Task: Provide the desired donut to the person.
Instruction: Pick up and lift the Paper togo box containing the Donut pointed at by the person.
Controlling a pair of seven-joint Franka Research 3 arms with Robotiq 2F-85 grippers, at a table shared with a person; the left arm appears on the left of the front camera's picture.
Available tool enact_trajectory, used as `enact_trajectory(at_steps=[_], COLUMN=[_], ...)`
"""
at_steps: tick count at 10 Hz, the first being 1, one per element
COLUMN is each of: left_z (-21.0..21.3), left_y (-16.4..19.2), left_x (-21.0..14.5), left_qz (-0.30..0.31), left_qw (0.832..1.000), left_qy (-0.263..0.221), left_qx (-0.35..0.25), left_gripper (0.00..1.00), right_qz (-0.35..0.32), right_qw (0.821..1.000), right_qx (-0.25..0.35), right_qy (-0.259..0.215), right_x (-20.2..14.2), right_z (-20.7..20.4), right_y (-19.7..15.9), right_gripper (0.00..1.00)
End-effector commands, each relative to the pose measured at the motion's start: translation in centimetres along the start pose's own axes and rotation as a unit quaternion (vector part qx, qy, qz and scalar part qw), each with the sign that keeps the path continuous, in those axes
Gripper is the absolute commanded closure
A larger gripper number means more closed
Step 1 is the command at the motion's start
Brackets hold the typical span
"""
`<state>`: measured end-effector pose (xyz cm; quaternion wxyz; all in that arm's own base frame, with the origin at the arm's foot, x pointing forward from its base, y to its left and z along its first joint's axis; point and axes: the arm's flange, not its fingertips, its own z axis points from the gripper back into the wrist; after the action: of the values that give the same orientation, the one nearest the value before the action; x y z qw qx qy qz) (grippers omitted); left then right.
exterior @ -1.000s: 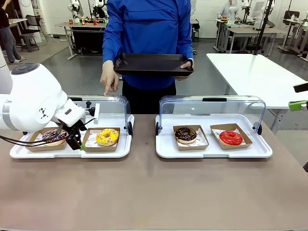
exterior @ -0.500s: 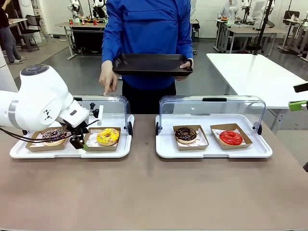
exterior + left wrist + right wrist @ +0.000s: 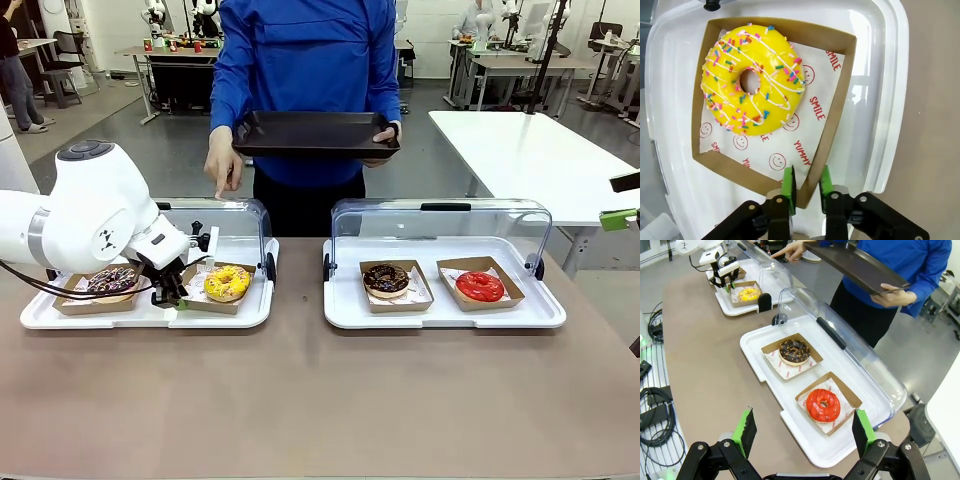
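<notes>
Right now your left gripper [image 3: 806, 182] is closing on the wall of the brown cardboard tray [image 3: 832, 115] near one corner, at the bottom of the left wrist view. One green pad sits inside the wall and the other outside, both closing in on it. The yellow donut [image 3: 752, 80], striped with white icing and coloured sprinkles, lies in that tray on printed paper, at the upper left of the same frame. In the front view you find it at the left, on a white serving tray [image 3: 250, 312] whose clear lid [image 3: 252, 215] stands open behind it. A dark sprinkled donut [image 3: 110, 281] sits just beside it, farther left.

The person [image 3: 305, 60] stands at top centre, across the table [image 3: 320, 400]. Their pointing hand [image 3: 225, 165] aims a finger down at the lid directly above the yellow donut. The other hand [image 3: 386, 133] holds a dark flat tray [image 3: 315, 133] level in front of their body.

Your right gripper [image 3: 803, 422] has its jaws spread wide at the bottom of the right wrist view. It hovers above the near corner of the second white tray [image 3: 752, 347], where a chocolate donut [image 3: 794, 351] and a red donut [image 3: 823, 405] sit apart.
</notes>
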<state>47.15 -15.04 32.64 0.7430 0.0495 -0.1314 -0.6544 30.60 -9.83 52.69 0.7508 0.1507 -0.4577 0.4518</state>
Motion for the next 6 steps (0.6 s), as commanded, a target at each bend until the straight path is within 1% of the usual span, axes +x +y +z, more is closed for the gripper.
enact_trajectory(at_steps=[1, 3, 5, 6], left_z=[0.4, 1.0, 2.6, 3.9], left_y=[0.4, -0.3, -1.7, -2.9], left_x=[0.4, 0.8, 0.7, 0.8], left_qz=[-0.007, -0.027, -0.041, -0.050], left_qw=[1.000, 1.000, 0.999, 0.999], left_qy=[0.011, 0.013, 0.017, 0.021], left_qx=[-0.004, -0.007, -0.009, 0.000], left_gripper=[1.00, 1.00, 1.00, 1.00], right_qz=[-0.001, -0.001, -0.001, -0.001], right_qw=[1.000, 1.000, 1.000, 1.000], right_qx=[0.004, 0.004, 0.004, 0.004], right_qy=[-0.010, -0.010, -0.010, -0.010], right_x=[0.0, 0.0, 0.0, 0.0], right_z=[-0.2, -0.2, -0.2, -0.2], right_y=[-0.1, -0.1, -0.1, -0.1], right_gripper=[0.00, 0.00, 0.00, 0.00])
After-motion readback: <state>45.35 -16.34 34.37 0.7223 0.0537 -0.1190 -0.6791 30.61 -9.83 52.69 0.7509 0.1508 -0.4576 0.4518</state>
